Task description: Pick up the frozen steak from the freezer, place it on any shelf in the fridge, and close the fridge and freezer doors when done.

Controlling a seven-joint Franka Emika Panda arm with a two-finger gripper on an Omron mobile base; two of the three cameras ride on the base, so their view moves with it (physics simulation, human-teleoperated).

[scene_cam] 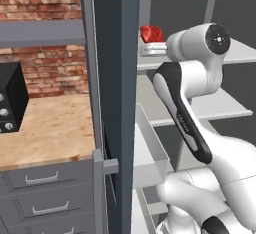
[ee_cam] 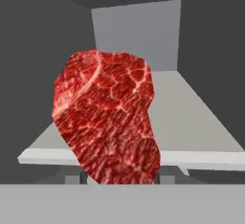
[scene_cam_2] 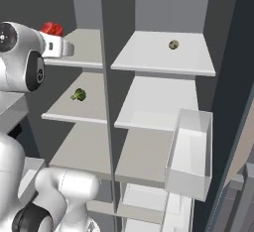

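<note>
One marbled, irregular red steak [ee_cam: 107, 117] fills the end effector's grasp above a flat pale freezer shelf [ee_cam: 201, 137].

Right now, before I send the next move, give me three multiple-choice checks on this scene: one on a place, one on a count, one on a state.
1. Where does the small green item lie?
A. on the second freezer board down
B. on the fridge's top shelf
C. in a door bin

2. How many things lie on the fridge's top shelf?
A. none
B. one
C. three

3. How does the fridge door stand?
A. shut
B. open
C. taken off

Answers:
1 A: it sits in the narrow left column, a board lower than the frozen steak.
2 B: the olive-brown ball is alone on that shelf.
3 B: the door swings out at the right, with its white bin in plain view.
</note>
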